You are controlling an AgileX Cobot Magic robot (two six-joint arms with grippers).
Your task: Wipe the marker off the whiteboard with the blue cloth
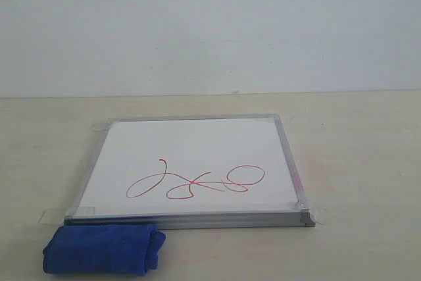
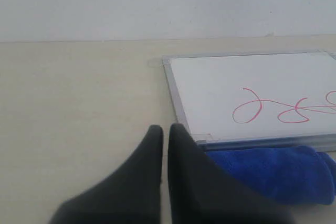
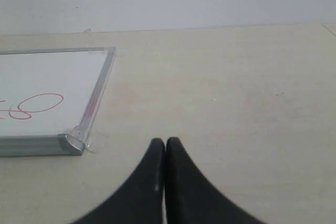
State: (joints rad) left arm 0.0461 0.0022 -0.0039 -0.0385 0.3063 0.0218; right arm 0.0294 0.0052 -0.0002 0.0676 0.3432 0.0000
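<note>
The whiteboard [image 1: 191, 156] lies flat on the table, silver-framed and taped at its corners. A red looping marker line [image 1: 197, 182] crosses its near half. The blue cloth [image 1: 105, 249], a rolled fuzzy bundle, rests on the table against the board's near left corner. Neither gripper shows in the exterior view. In the left wrist view my left gripper [image 2: 165, 129] is shut and empty above bare table, just left of the blue cloth [image 2: 278, 174] and the whiteboard [image 2: 210, 85]. My right gripper [image 3: 165, 142] is shut and empty, to the right of the whiteboard [image 3: 52, 77] corner.
A pale wooden table [image 1: 368, 162] runs to a white wall [image 1: 210, 24] behind. Clear tape tabs [image 1: 51, 215] stick out at the board's corners. Bare table lies on both sides of the board.
</note>
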